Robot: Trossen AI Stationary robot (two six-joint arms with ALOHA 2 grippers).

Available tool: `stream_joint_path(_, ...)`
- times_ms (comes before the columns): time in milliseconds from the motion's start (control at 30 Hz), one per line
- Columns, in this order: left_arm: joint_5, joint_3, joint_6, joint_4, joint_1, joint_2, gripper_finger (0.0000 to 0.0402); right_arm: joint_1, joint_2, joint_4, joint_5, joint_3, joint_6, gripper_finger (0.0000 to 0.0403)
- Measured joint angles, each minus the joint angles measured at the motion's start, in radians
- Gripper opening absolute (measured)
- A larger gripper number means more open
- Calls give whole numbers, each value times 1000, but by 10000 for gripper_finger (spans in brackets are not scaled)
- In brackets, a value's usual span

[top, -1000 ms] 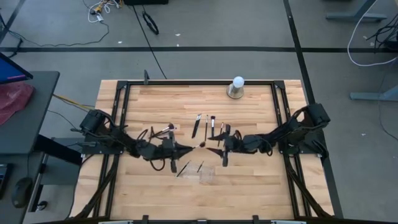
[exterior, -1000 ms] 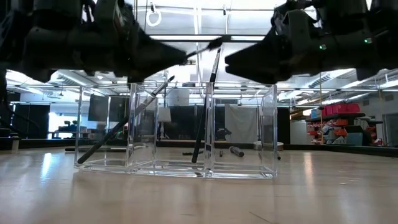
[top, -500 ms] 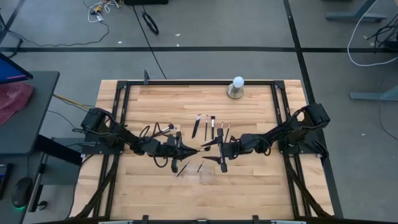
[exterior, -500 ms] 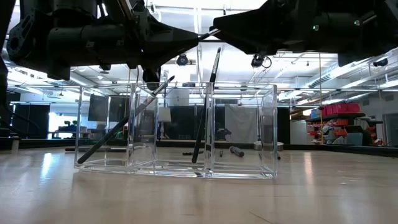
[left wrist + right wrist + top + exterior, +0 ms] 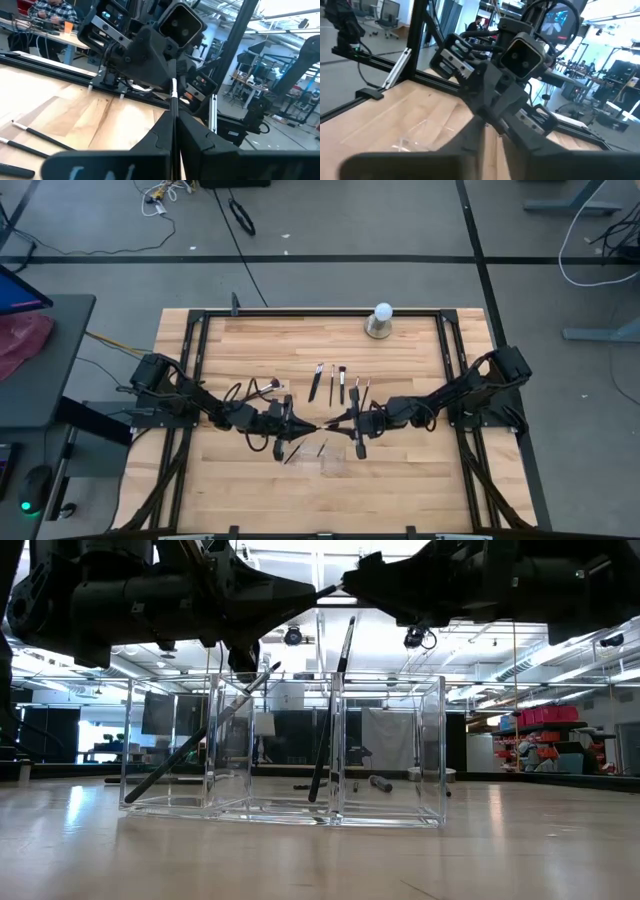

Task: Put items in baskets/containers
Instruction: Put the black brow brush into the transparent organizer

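Observation:
A slim makeup brush [image 5: 173, 100] hangs in the air between my two grippers, above the table's middle. My left gripper [image 5: 312, 427] is shut on one end and my right gripper [image 5: 338, 421] is closing on the other, tip to tip. In the low view the brush [image 5: 325, 591] bridges them above the clear container [image 5: 285, 750]. The container [image 5: 330, 460] stands just nearer the front edge. Two brushes lean in it, one in the left compartment [image 5: 200, 740] and one in the middle [image 5: 330, 710]. My left gripper pinches the brush's near end [image 5: 173, 117] between its two fingers. The fingers lie level and point toward the table's right, along the brush. The brush sticks straight out ahead of them, clear of the table. My right gripper comes level from the table's right and closes on the brush's other end [image 5: 173, 84]. Its own fingers [image 5: 470, 137] hide the exact place of contact. The brush stays level between the two grippers.
Several loose brushes [image 5: 338, 384] lie side by side on the wood beyond the grippers, and another [image 5: 265, 388] lies to their left. A white ball on a grey base [image 5: 381, 321] stands at the far edge. A black frame [image 5: 300, 311] rims the table.
My left gripper has carried the brush a little toward the table's right and near edge. My right gripper came toward it with open fingers and is closing them around the brush's free end. The brush has stayed level and clear of the table.

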Motion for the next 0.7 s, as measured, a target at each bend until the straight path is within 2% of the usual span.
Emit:
stream_joint_path(133,-1,0,1,4,0,0,16,14,0,-5,1,0,0,12)
stream_joint_path(233,-6,0,6,15,4,0,25,22,-14,-25,30,0,38,17)
stream_joint_path(300,-18,0,25,34,13,0,47,32,-53,-82,73,0,58,20)
stream_joint_path(433,-21,-1,80,75,32,-3,115,80,-199,-299,158,0,57,12)
stream_joint_path(567,-15,-1,188,49,35,-63,181,151,-382,-525,261,0,114,11)
stream_joint_path(700,-73,-1,274,-70,2,-162,208,226,-512,-910,296,90,270,11)
